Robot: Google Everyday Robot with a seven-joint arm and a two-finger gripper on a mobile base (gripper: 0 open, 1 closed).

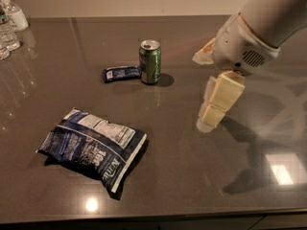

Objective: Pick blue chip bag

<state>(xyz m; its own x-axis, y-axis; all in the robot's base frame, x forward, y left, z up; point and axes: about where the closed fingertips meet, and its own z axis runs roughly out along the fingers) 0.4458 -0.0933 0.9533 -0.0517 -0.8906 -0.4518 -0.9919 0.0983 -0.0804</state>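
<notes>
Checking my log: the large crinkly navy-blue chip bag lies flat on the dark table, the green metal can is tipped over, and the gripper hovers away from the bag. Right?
Not quite: the camera view shows the green metal can standing upright. The navy-blue chip bag does lie flat, and the gripper hovers at right, apart from it.

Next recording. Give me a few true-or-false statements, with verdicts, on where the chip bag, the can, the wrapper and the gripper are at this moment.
1. The blue chip bag lies flat on the table. True.
2. The gripper holds the blue chip bag. False: it hangs over the table to the picture's right of the bag, apart from it.
3. The green can stands upright. True.
4. The small blue wrapper lies on top of the chip bag. False: it lies farther back, just left of the can.
</notes>
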